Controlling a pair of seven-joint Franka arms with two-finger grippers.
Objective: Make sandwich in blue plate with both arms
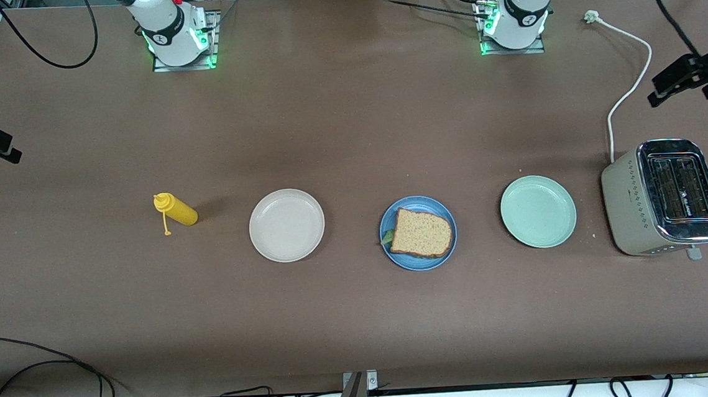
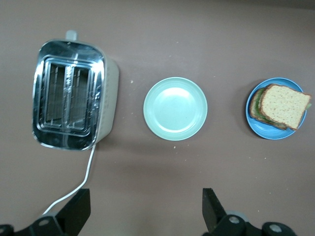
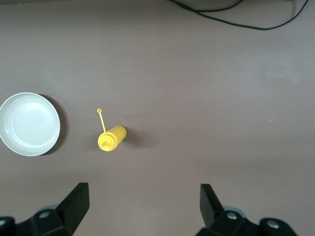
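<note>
The sandwich (image 1: 421, 233), two brown bread slices with green lettuce peeking out between them, lies on the blue plate (image 1: 395, 250) at the table's middle. The left wrist view also shows the sandwich (image 2: 281, 106) on the blue plate (image 2: 268, 131). Both arms are drawn back high near their bases; only their lower sections and grippers show in the front view. My left gripper (image 2: 146, 209) hangs open with nothing between its fingers, high above bare table. My right gripper (image 3: 144, 204) is open and empty too, high above bare table.
A mint-green plate (image 1: 538, 211) and a toaster (image 1: 665, 196) with a white cord (image 1: 627, 89) stand toward the left arm's end. A cream-white plate (image 1: 287, 225) and a yellow squeeze bottle (image 1: 175, 210) lying on its side are toward the right arm's end.
</note>
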